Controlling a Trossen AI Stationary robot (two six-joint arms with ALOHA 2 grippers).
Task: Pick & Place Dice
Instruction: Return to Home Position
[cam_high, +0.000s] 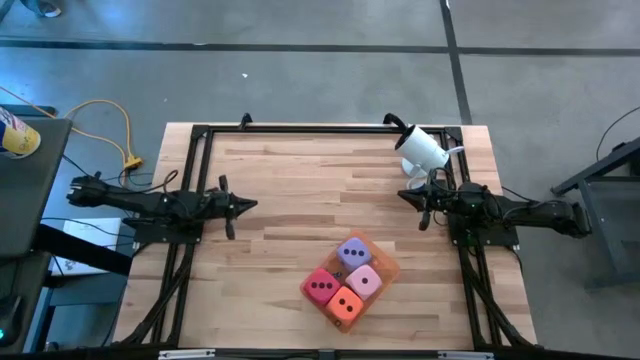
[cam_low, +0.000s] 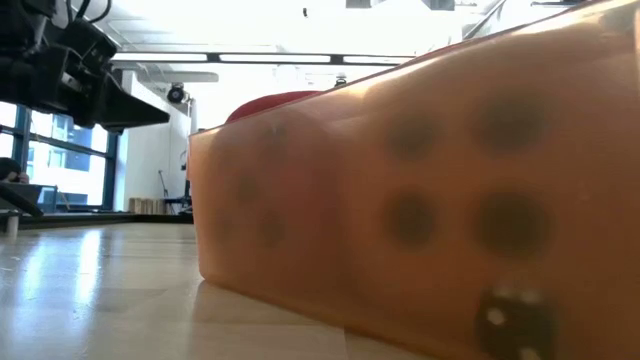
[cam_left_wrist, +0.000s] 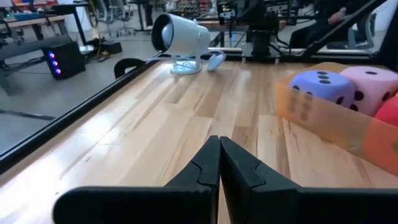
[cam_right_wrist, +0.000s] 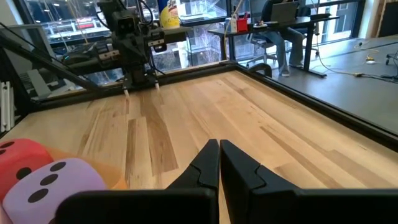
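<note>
Four dice sit close together inside a shallow translucent orange tray (cam_high: 386, 264) near the table's near edge: purple (cam_high: 352, 252), pink (cam_high: 364, 281), red (cam_high: 321, 286) and orange (cam_high: 346, 304). My left gripper (cam_high: 252, 205) is shut and hovers over the table's left half, pointing right, well clear of the tray. My right gripper (cam_high: 402, 195) is shut over the right half, pointing left. The left wrist view shows the shut left gripper (cam_left_wrist: 219, 138), the purple die (cam_left_wrist: 323, 86) and the pink die (cam_left_wrist: 372, 87) behind the tray wall (cam_left_wrist: 323, 119). The right wrist view shows the shut right gripper (cam_right_wrist: 219, 144), the red die (cam_right_wrist: 18, 160) and the purple die (cam_right_wrist: 53, 180).
A white lamp (cam_high: 424, 148) stands on the table's far right part, close to my right arm. A black frame (cam_high: 300, 130) runs around the table's edges. Bare wood lies between the two grippers. In the low view the tray wall (cam_low: 420, 200) fills most of the picture.
</note>
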